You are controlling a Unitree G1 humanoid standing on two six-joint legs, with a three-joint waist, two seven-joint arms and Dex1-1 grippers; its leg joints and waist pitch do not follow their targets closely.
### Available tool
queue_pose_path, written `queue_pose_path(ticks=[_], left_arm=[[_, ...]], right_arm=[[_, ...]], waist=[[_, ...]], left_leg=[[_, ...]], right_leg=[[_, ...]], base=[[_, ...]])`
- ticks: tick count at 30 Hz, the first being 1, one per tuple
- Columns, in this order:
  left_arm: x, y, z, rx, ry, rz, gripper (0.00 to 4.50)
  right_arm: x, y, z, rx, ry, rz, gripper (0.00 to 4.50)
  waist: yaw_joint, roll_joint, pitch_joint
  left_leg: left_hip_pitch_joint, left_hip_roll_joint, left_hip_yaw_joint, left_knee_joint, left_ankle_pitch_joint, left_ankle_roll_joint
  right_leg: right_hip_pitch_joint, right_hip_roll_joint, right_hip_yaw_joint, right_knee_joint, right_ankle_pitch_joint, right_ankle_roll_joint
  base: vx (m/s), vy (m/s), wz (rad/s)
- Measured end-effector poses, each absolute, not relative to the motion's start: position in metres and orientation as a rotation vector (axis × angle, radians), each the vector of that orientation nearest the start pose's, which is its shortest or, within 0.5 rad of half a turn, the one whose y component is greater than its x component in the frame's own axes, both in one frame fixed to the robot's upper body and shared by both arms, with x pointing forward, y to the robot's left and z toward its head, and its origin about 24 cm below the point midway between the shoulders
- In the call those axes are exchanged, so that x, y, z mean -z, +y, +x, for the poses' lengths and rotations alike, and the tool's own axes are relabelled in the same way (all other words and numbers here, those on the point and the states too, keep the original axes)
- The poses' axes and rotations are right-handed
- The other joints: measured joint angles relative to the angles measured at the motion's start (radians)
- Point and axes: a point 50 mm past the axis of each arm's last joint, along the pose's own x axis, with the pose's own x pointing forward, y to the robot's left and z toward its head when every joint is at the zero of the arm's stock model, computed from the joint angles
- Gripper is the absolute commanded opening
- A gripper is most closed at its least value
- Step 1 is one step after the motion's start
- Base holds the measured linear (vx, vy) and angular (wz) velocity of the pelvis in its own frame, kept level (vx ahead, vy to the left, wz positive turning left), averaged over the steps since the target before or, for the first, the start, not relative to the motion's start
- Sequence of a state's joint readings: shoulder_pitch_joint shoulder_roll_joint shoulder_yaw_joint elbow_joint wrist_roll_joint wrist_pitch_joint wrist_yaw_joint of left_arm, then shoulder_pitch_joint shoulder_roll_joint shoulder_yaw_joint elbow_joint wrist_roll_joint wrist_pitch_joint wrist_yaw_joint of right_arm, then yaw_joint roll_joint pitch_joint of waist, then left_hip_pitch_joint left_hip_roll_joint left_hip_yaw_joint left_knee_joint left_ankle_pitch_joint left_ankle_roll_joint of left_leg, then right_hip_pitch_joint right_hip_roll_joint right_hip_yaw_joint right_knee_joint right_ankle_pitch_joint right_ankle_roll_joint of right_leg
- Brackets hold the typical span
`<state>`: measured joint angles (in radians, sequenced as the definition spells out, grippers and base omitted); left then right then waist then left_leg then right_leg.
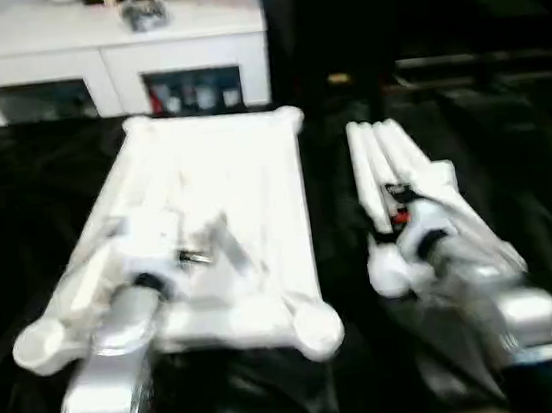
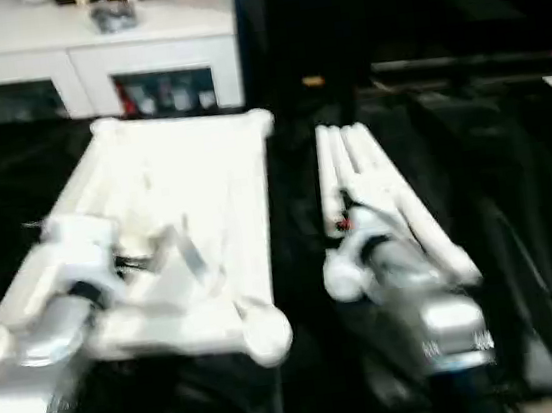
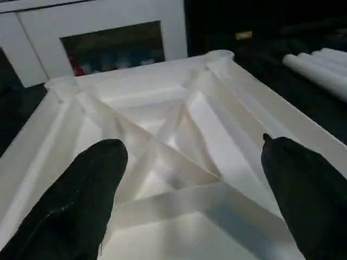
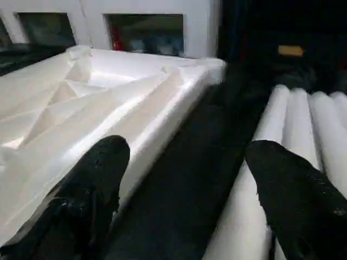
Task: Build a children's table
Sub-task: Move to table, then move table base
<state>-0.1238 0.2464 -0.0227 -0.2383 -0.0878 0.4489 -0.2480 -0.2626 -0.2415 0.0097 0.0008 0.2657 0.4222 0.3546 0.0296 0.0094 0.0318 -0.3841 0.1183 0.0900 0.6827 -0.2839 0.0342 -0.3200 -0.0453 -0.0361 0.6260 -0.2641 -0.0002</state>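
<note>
From the head views, the small white plastic children's table top (image 1: 215, 244) lay upside down, ribbed side up, on the black-covered worktop (image 1: 11, 179), with its round corner sockets (image 1: 316, 330) open and no leg fitted. The four white tapered tubular legs (image 1: 392, 167) lay bundled just beside its right edge, a dark strip of cloth between. The job looked barely begun: the step in hand was picking a first leg.

In the left wrist view, the left gripper (image 3: 192, 179) hovered over the diagonal ribs, its black fingers (image 3: 81, 200) spread wide and holding nothing. The far corner socket (image 3: 219, 56) stood clear, with the white glass-door cabinet (image 3: 108, 38) beyond it.

In the right wrist view, the right gripper (image 4: 187, 179) hung over the gap between top and legs, fingers (image 4: 293, 200) wide apart and empty, one above the nearest leg (image 4: 260, 179). The next move probably called for shifting rightward to straddle one leg; since the legs touched each other, separating one left little room.
</note>
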Motion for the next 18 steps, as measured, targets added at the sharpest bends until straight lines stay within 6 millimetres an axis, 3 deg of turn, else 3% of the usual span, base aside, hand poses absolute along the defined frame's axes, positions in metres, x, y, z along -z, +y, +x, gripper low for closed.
queue_pose_path(ticks=[1,2,3,4,5,7,8,9,14,18], left_arm=[[-0.091,0.161,0.266,0.380,0.117,0.184,4.50],[-0.088,0.162,0.261,0.440,0.139,0.201,4.50],[-0.085,0.163,0.258,0.470,0.156,0.204,4.50],[-0.083,0.162,0.256,0.513,0.175,0.197,4.50],[-0.083,0.160,0.253,0.585,0.187,0.193,4.50],[-0.082,0.155,0.250,0.685,0.200,0.193,4.50],[-0.082,0.154,0.249,0.725,0.207,0.198,4.50],[-0.082,0.154,0.249,0.751,0.212,0.204,4.50],[-0.092,0.158,0.252,0.897,0.198,0.271,4.50],[-0.088,0.155,0.245,1.057,0.257,0.309,4.50]], right_arm=[[-0.081,-0.155,0.293,-0.534,0.174,-0.020,3.87],[-0.083,-0.150,0.291,-0.617,0.178,-0.042,3.87],[-0.086,-0.146,0.288,-0.686,0.172,-0.060,3.87],[-0.089,-0.143,0.285,-0.749,0.166,-0.076,3.87],[-0.092,-0.146,0.282,-0.821,0.175,-0.089,3.87],[-0.094,-0.156,0.279,-0.877,0.211,-0.116,3.87],[-0.094,-0.161,0.278,-0.894,0.230,-0.124,3.87],[-0.094,-0.164,0.276,-0.909,0.240,-0.128,3.87],[-0.093,-0.167,0.268,-1.028,0.282,-0.162,3.87],[-0.090,-0.164,0.264,-1.093,0.311,-0.200,3.87]], waist=[[0.007,0.019,0.002],[0.004,0.021,0.003],[0.004,0.018,0.003],[0.004,0.014,0.003],[0.007,0.013,0.002],[0.014,0.009,-0.001],[0.021,0.008,-0.001],[0.022,0.008,0.000],[0.020,0.011,0.008],[0.015,0.010,0.012]], left_leg=[[-0.008,0.022,-0.002,-0.018,0.053,-0.046],[-0.003,0.026,-0.003,-0.011,0.043,-0.047],[-0.003,0.020,-0.002,-0.012,0.040,-0.042],[-0.004,0.013,-0.001,-0.009,0.037,-0.037],[-0.007,0.004,0.002,-0.003,0.035,-0.033],[-0.019,-0.005,0.011,0.003,0.039,-0.038],[-0.028,-0.005,0.014,-0.003,0.047,-0.039],[-0.029,-0.004,0.016,-0.010,0.048,-0.038],[-0.003,0.016,0.049,-0.035,0.059,-0.052],[0.009,0.018,0.056,-0.049,0.062,-0.056]], right_leg=[[0.007,0.015,-0.015,0.003,-0.007,0.002],[0.002,0.014,-0.019,0.010,-0.015,-0.013],[-0.008,0.006,-0.019,0.025,-0.023,-0.037],[-0.015,-0.002,-0.017,0.034,-0.023,-0.038],[-0.028,-0.012,-0.002,0.040,-0.021,-0.024],[-0.037,-0.022,0.016,0.039,-0.012,0.031],[-0.048,-0.022,0.019,0.041,-0.003,0.044],[-0.052,-0.021,0.019,0.038,0.000,0.041],[-0.040,-0.021,0.020,0.029,0.009,0.018],[-0.037,-0.022,0.020,0.021,0.011,0.016]], base=[[0.103,0.034,-0.02],[0.105,0.072,-0.03],[0.106,0.067,0.02],[0.106,0.067,0.02],[0.075,0.062,0.08],[0.021,0.053,0.04],[0.000,0.000,0.00],[-0.061,-0.024,-0.07],[-0.072,-0.028,-0.01],[-0.067,-0.014,-0.06]])
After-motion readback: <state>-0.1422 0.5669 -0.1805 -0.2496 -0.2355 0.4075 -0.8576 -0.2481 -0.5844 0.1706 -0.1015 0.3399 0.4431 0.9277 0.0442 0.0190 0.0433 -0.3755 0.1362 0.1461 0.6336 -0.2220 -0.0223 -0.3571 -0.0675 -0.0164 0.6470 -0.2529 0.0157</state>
